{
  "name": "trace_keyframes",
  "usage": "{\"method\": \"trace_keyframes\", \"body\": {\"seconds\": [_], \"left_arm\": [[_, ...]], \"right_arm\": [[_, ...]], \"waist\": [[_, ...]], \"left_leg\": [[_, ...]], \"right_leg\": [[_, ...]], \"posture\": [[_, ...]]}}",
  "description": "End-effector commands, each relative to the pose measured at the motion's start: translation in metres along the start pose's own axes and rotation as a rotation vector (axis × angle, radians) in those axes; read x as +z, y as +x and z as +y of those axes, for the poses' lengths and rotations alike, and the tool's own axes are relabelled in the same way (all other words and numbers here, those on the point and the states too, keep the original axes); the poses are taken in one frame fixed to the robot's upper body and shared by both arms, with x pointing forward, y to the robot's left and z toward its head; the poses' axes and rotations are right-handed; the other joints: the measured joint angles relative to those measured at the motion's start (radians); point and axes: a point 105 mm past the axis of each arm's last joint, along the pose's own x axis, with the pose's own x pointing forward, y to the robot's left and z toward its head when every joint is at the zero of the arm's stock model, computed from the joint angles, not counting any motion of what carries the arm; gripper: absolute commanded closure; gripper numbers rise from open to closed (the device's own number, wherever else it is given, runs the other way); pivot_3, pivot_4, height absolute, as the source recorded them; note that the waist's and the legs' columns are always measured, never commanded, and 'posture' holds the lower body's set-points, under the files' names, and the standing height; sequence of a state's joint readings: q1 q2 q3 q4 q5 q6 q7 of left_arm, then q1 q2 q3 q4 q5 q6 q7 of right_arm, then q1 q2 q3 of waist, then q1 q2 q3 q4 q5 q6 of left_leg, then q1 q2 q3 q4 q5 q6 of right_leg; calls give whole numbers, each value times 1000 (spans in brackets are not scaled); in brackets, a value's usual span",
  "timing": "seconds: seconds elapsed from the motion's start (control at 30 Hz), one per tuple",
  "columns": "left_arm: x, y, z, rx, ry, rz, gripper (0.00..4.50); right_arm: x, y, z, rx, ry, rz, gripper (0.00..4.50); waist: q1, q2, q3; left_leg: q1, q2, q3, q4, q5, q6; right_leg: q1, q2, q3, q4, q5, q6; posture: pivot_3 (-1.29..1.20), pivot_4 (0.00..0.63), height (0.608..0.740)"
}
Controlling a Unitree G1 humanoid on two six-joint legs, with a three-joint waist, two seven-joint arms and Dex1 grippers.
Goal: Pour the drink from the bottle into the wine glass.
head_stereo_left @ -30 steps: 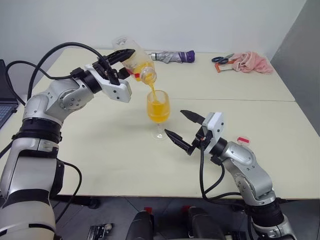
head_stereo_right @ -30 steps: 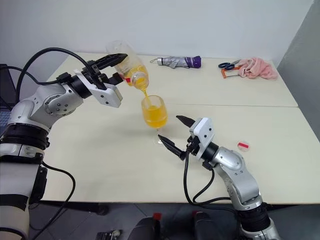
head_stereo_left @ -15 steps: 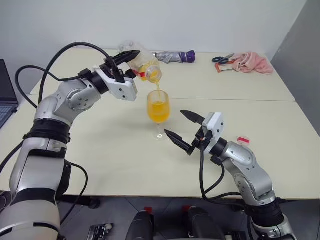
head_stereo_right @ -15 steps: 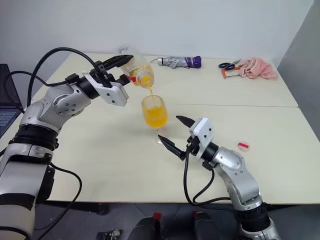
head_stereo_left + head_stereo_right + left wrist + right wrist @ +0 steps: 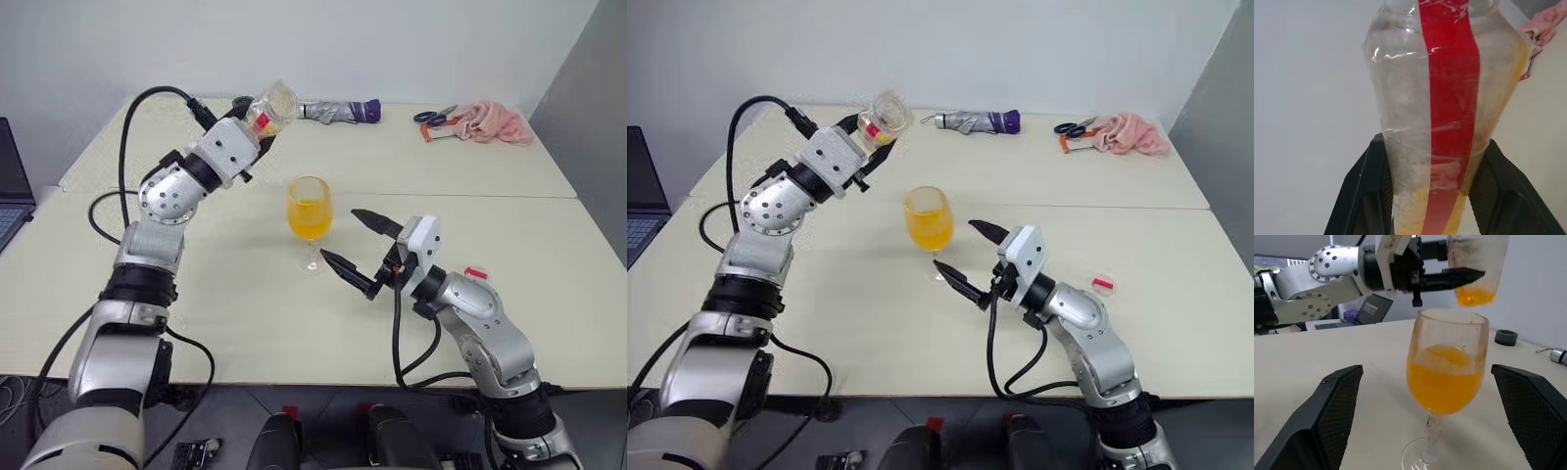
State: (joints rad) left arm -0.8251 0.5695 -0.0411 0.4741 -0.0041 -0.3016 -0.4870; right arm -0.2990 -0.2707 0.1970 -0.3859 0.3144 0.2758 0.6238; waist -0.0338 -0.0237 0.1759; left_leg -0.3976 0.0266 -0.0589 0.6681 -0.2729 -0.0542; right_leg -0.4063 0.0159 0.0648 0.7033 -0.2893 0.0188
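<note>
Head views: wine glass (image 5: 310, 217) stands upright on the cream table (image 5: 245, 323), bowl a bit over half full of the drink (image 5: 309, 221). Left gripper (image 5: 257, 125) holds the bottle (image 5: 270, 104) up off the table, behind and to the left of the glass, well clear of its rim; mouth faces the camera, no stream between the two. Right gripper (image 5: 359, 252) hovers just beside the glass foot, fingers spread wide, touching nothing.

Left wrist view adds the grip detail: both black fingers (image 5: 1359, 196) pressed against the bottle's sides, red label strip (image 5: 1452, 107) running along it, walls mostly clear with an orange film and a small remnant low down near the fingers.

Right wrist view adds the level: orange fills the lower bowl, upper wall smeared, and a small orange pool sits in the bottle (image 5: 1476, 269) above the rim.

Far table edge: folded umbrella (image 5: 338, 111), scissors (image 5: 434, 117), pink cloth (image 5: 493, 121). Small red-and-white cap (image 5: 476, 273) lies right of the right arm.
</note>
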Motion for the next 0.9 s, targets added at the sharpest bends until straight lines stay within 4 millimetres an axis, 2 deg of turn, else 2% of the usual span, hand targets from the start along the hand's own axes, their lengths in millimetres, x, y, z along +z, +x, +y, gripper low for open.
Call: {"method": "trace_keyframes", "body": {"seconds": [0.03, 0.13, 0.33, 0.6, 0.9], "left_arm": [[2, -11, 25, 105, -160, 26, 2820], [-24, -27, 27, 173, -305, 154, 2820], [-70, -61, 18, 288, -541, 342, 2820], [-95, -81, 6, 312, -707, 411, 2820], [-116, -89, -4, 263, -681, 488, 2820]], "right_arm": [[15, -1, 9, 112, -28, -13, 0], [17, -3, 13, 188, -10, 44, 0], [22, -2, 19, 298, 6, 94, 0], [7, 10, 16, 290, -31, 161, 0], [7, 17, 16, 274, -32, 156, 0]], "waist": [[-2, 0, 0], [-4, 0, 0], [-3, 0, 0], [1, 0, 0], [1, -1, 0]], "left_leg": [[0, 0, 0, 1, 0, 0], [0, 0, 0, 2, 0, 0], [0, 0, -3, 8, 0, 0], [0, 0, -3, 11, 0, 0], [0, 0, -3, 11, 0, 0]], "right_leg": [[0, 0, 0, 0, 0, 0], [0, 0, 0, 1, 0, 0], [0, 0, -1, 7, 0, 0], [1, 0, -1, 10, 0, 0], [1, 0, -1, 10, 0, 0]], "posture": [[0, 150, 740], [0, 150, 740], [0, 150, 740], [0, 150, 740], [0, 150, 740]]}}
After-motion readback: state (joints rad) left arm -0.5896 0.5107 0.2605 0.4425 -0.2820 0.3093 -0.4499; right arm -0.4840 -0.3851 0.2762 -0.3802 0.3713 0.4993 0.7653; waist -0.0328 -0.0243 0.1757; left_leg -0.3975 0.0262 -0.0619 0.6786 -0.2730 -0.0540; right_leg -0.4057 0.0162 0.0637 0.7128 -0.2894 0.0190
